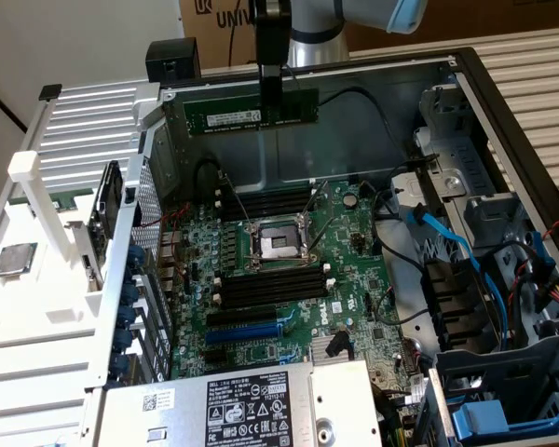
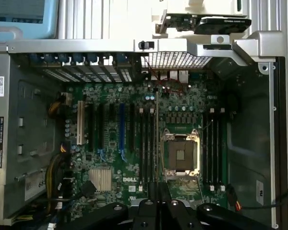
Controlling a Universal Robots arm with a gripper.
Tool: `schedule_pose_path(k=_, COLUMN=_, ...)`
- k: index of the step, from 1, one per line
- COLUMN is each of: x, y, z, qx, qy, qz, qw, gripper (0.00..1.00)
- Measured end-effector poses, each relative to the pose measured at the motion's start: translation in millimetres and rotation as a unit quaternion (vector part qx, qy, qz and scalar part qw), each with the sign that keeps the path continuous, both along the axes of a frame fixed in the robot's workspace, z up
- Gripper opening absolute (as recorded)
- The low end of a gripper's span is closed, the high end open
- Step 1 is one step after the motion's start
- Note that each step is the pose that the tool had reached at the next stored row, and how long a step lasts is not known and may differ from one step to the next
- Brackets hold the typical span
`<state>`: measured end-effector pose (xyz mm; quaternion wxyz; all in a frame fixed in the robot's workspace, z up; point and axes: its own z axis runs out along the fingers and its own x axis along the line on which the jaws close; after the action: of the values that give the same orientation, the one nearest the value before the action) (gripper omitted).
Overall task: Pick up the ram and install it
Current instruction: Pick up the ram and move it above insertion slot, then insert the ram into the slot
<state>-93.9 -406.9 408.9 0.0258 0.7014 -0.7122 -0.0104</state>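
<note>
While the arm is hovering above the open case:
Pincer: gripping the ram at mid-length; its upper body is running off-frame.
Ram: hanging level, edge-down, over the motherboard.
Wrist view: the ram is appearing edge-on, barely discernible.
Memory slots: sitting below.
</note>
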Motion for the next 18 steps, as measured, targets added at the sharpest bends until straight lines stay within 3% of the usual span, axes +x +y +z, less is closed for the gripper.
schedule_pose_path(k=6, x=2.2, y=0.0, z=-14.0, qx=0.0, qy=0.0, qz=0.0, qw=1.0, gripper=0.12)
schedule_pose_path(k=18, x=2.2, y=0.0, z=-14.0, qx=0.0, qy=-0.0002, qz=0.0, qw=1.0, gripper=0.12)
